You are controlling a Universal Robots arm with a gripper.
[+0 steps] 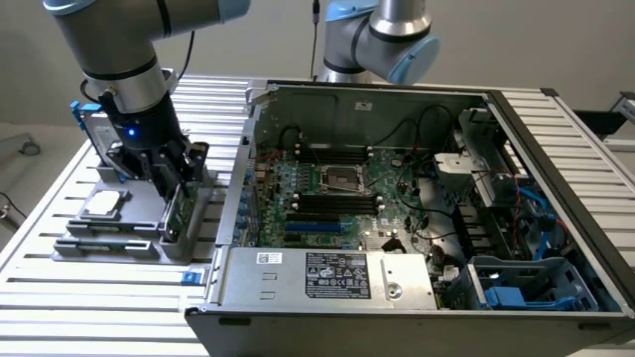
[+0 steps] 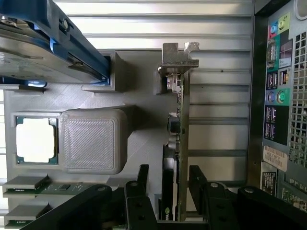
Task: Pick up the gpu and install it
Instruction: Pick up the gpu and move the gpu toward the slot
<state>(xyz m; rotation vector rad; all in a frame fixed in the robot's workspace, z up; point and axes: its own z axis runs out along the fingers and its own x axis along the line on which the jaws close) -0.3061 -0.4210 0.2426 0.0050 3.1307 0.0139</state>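
Note:
The gpu (image 2: 173, 125) stands on edge in a slot of the grey holder (image 2: 139, 76), with its silver end bracket (image 2: 178, 60) at the far end and its black cover facing the square chip. In the exterior view the gpu (image 1: 177, 213) shows its green board at the holder's right edge. My gripper (image 2: 170, 184) is open and straddles the card's near end, with one black finger (image 2: 143, 179) on each side and a small gap to the card. In the exterior view the gripper (image 1: 171, 186) hangs straight down over the holder, left of the open computer case (image 1: 555, 223).
The holder (image 1: 109, 245) also carries a square silver chip (image 1: 104, 202), memory sticks (image 2: 29, 184) and a hard drive in a blue frame (image 1: 91, 123). The motherboard (image 1: 328, 193) lies exposed inside the case, with blue slots (image 1: 312, 222). A second arm (image 1: 382, 37) stands behind the case.

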